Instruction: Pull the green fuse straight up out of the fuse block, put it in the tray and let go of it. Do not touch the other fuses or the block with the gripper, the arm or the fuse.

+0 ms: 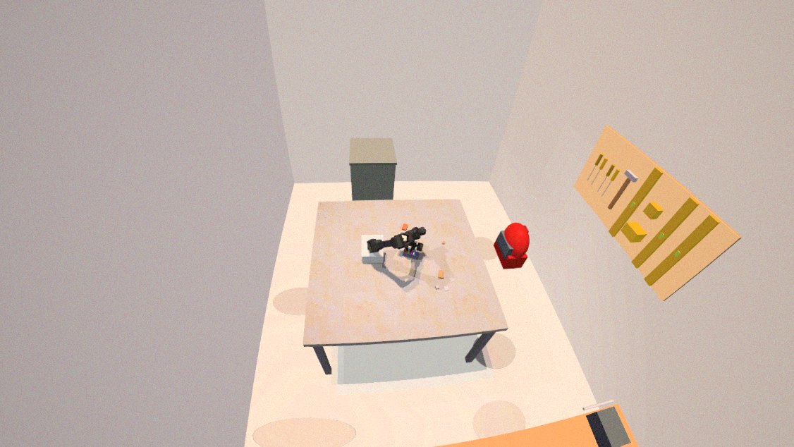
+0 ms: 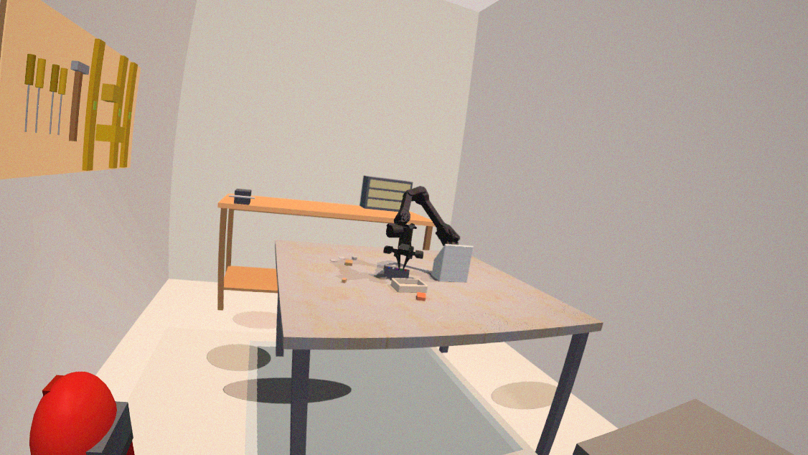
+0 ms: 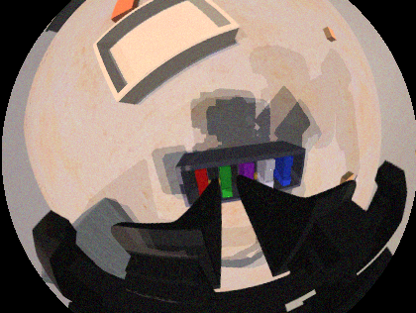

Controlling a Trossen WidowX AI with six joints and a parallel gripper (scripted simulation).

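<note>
Pale wood covered the table [image 2: 362, 316], and near its middle sat the block [image 3: 240, 155], the tray [image 3: 164, 41] just beside it toward the near edge. From the wrist: red fuse [image 3: 202, 180], green fuse [image 3: 225, 180] seated in its slot, purple fuse [image 3: 247, 169]. The gripper [image 3: 228, 195] hung over green, narrowly parted, holding nothing. I judged it should descend plumb, centred, clearing both neighbours.
</note>
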